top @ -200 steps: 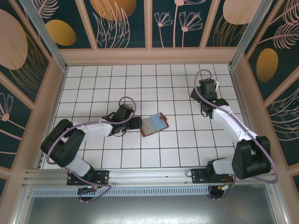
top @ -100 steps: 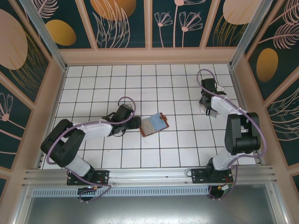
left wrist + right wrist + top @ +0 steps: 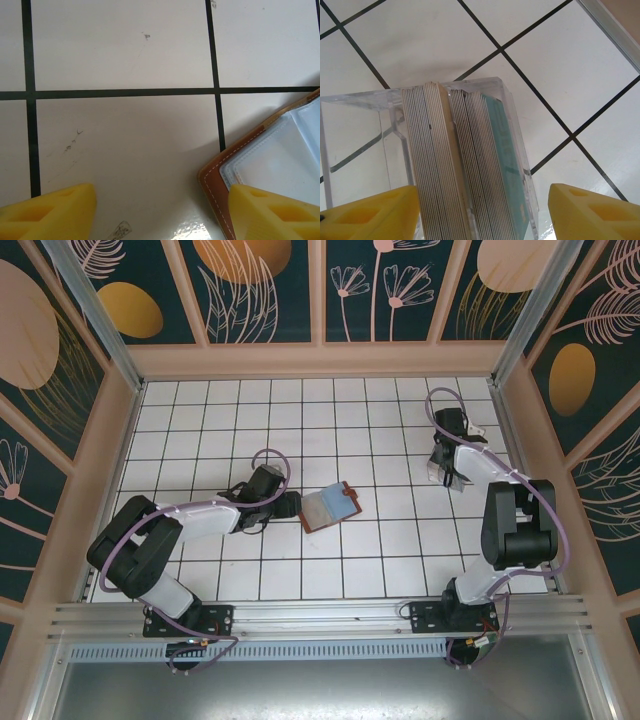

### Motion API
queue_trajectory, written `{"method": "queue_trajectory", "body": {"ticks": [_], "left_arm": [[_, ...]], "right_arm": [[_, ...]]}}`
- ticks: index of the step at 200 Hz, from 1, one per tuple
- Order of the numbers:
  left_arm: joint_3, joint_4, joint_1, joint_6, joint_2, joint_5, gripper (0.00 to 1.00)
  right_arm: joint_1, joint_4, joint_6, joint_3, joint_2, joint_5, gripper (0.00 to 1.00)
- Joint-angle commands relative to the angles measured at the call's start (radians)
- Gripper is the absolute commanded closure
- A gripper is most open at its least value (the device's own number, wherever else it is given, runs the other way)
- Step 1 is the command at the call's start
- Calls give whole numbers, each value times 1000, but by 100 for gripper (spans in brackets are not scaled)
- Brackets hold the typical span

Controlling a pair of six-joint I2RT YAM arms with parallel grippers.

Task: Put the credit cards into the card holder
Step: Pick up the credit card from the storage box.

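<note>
On the white tiled table (image 3: 200,430) you have both arms reaching out low. The left arm (image 3: 190,518) stretches toward the middle. The right arm (image 3: 500,500) is folded up along the right side.

The card holder (image 3: 328,506) lies spread open near the centre, inside up, brown rim showing and its little tab at the far edge. Your left gripper (image 3: 291,503) sits just beside its left edge. From the left wrist, the left gripper (image 3: 160,215) has its fingers (image 3: 47,210) spread wide, with bare tile across most of the gap. The card holder (image 3: 215,180) comes in from the right, and its stitched corner and a clear pocket lie at the right-hand finger. That finger overlaps the corner in the view, but you cannot tell whether it touches.

Your right gripper (image 3: 447,470) hangs over the far right tiles. From its wrist, the right gripper (image 3: 480,215) is also wide apart, the left finger (image 3: 592,212) over the empty left part of a clear box (image 3: 355,135) and the right one just outside its right wall. The credit cards (image 3: 440,165) stand on edge inside it, packed in two bundles against its right wall, with a teal-faced card (image 3: 507,165) outermost. Nothing is pinched.
</note>
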Motion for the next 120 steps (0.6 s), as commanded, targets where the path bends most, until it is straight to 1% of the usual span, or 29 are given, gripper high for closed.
{"method": "queue_trajectory", "body": {"ticks": [1,24,47,65,87,120], "left_arm": [[-1,-4,-1,16,-12,-4,29],[3,-11,-1,10,-13,-4,29],[2,6,-2,8,-10,13,30],[13,-12,-2,9,-15,11,30],[0,5,-2,5,-33,5,31],[-2,-8,-2,4,-47,3,31]], "right_arm": [[-6,-3,-11,38,3,-19,31],[-7,29,-24,44,33,-55,30],[-8,21,-13,59,60,-33,31],[-12,23,-22,51,59,-26,31],[-23,15,-14,29,46,-6,31],[-41,25,0,-6,-5,-23,39]]}}
